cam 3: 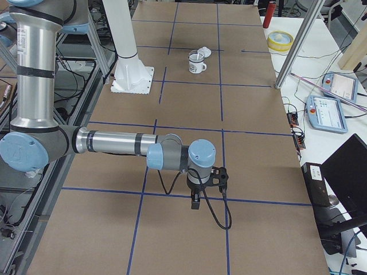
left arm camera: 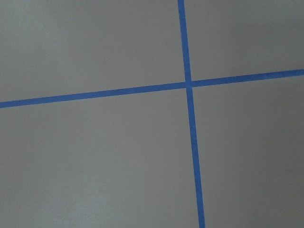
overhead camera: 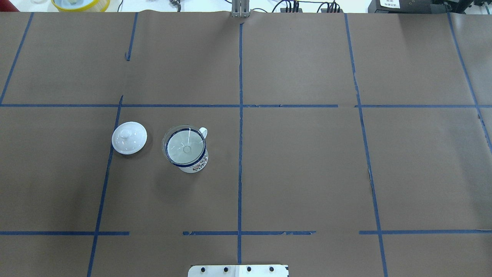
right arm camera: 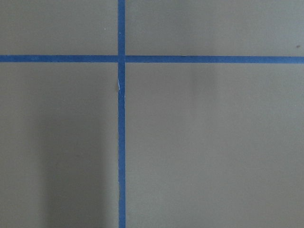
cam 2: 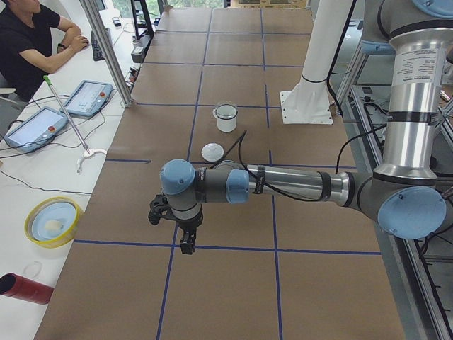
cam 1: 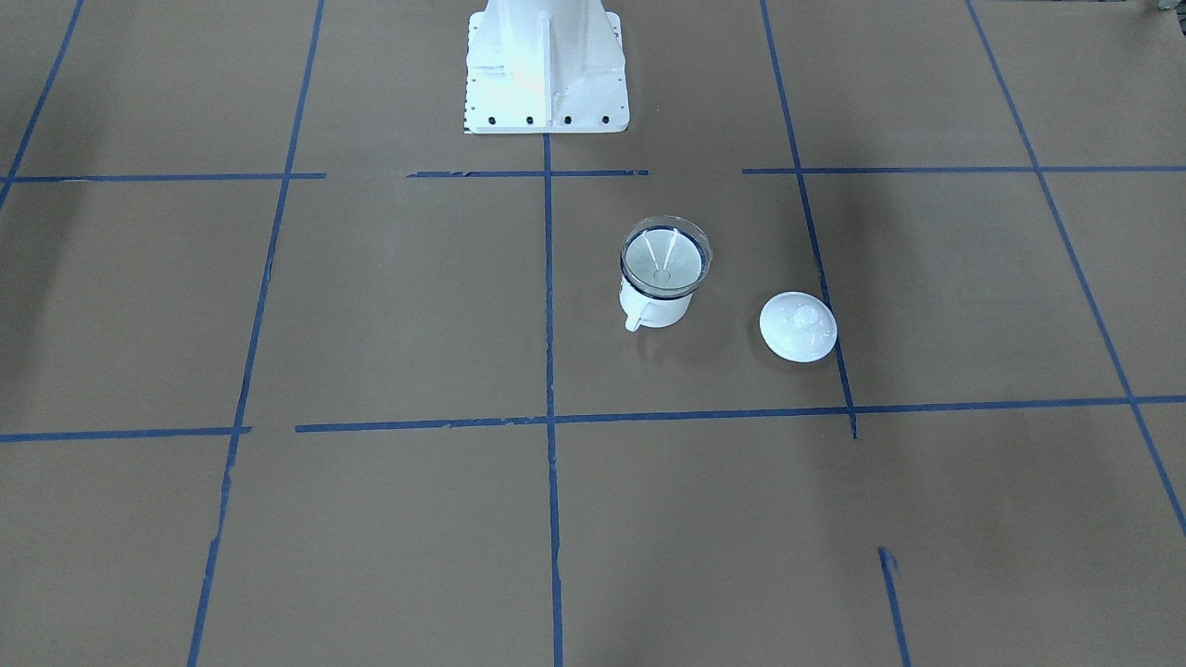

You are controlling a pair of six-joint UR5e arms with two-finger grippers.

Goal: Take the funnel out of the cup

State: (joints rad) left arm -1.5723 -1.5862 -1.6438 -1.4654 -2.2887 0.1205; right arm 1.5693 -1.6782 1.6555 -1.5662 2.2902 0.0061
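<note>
Left fingers (cam 2: 185,245) unclear, clear conical funnel (cam 1: 663,258) in cup (cam 1: 656,311) (enamel)

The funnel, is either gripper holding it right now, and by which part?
Nothing is held. The funnel sits untouched in the cup, and the left gripper and right gripper are both far from it.

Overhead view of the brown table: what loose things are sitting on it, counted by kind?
Funnel: 1, clear, seated in the cup's mouth
Cup: 1, white with a dark blue rim
Lid: 1, white and domed, beside the cup, not touching it
Total: 3
</note>
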